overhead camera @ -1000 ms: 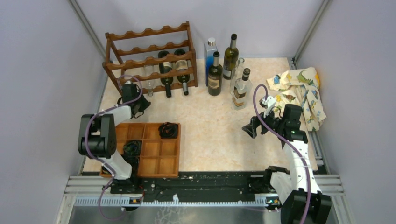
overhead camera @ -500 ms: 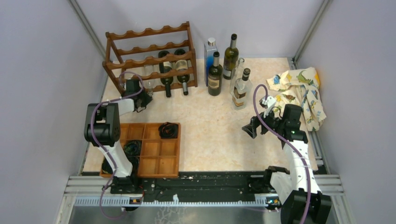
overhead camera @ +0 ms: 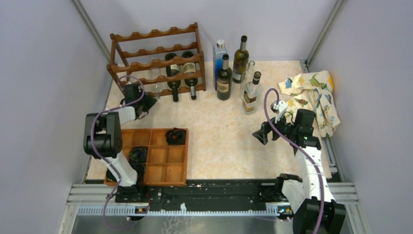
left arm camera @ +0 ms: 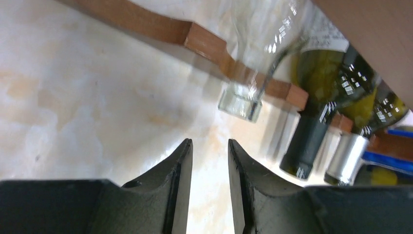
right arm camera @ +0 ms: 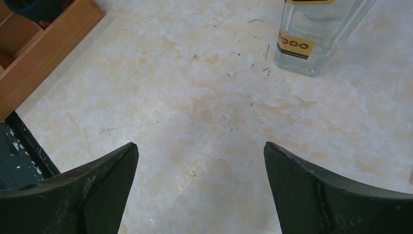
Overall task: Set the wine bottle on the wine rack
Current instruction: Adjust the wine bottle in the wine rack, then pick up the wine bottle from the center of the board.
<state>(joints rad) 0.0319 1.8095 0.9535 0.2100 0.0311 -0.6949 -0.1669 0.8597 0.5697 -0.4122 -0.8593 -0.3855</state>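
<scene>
The dark wooden wine rack (overhead camera: 156,61) stands at the back left. A clear wine bottle (overhead camera: 155,83) lies on its lowest tier, neck pointing toward me, beside two dark bottles (overhead camera: 171,73). My left gripper (overhead camera: 149,103) hovers low just in front of the rack. In the left wrist view the left gripper (left arm camera: 210,142) is open a little with only table between its fingers. The clear bottle's mouth (left arm camera: 239,103) is a short way ahead, resting over the rack's front rail (left arm camera: 160,29). My right gripper (overhead camera: 263,134) stands wide open over bare table, right gripper (right arm camera: 199,146) empty.
Several bottles (overhead camera: 224,78) stand upright at the back centre, with a clear one (overhead camera: 252,95) nearest the right arm; its base (right arm camera: 311,39) shows in the right wrist view. A patterned cloth (overhead camera: 314,95) lies at the right. A wooden compartment tray (overhead camera: 156,156) sits near the left arm.
My left gripper's jaws have parted and its wrist has shifted slightly toward the rack. The clear bottle stays on the rack. The right arm has not moved.
</scene>
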